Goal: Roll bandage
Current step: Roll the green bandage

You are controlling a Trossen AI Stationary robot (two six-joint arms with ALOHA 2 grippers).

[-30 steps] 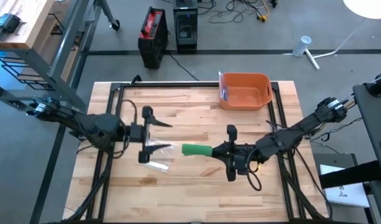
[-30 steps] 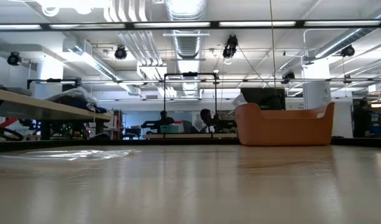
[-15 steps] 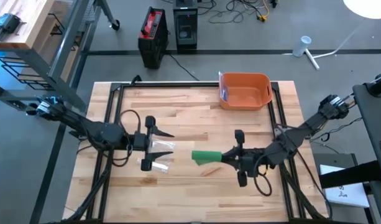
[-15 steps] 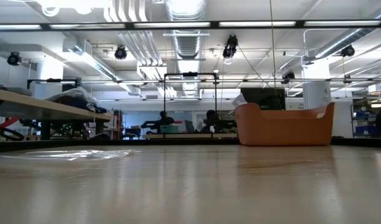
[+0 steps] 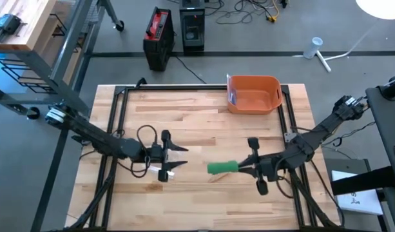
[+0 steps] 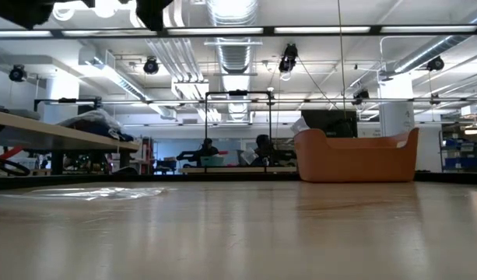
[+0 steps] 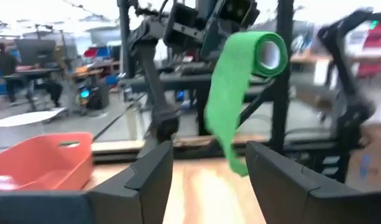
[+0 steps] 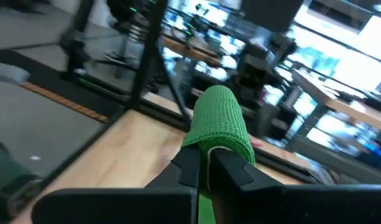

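High view shows the right gripper (image 5: 243, 168) pinching the green bandage roll (image 5: 221, 167) between its fingers above the table (image 5: 203, 200), a loose tail hanging below; the left gripper (image 5: 181, 157), fingers spread, faces it. Catching that tail squarely should keep the roll tidy. An orange bin (image 5: 254, 94) sits well apart, nothing between

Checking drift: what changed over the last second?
Right end effector, shut on the green bandage roll, carried it toward the near right. Left end effector followed rightward, fingers narrowing, leaving the clear wrapper. Orange plastic bin unchanged.
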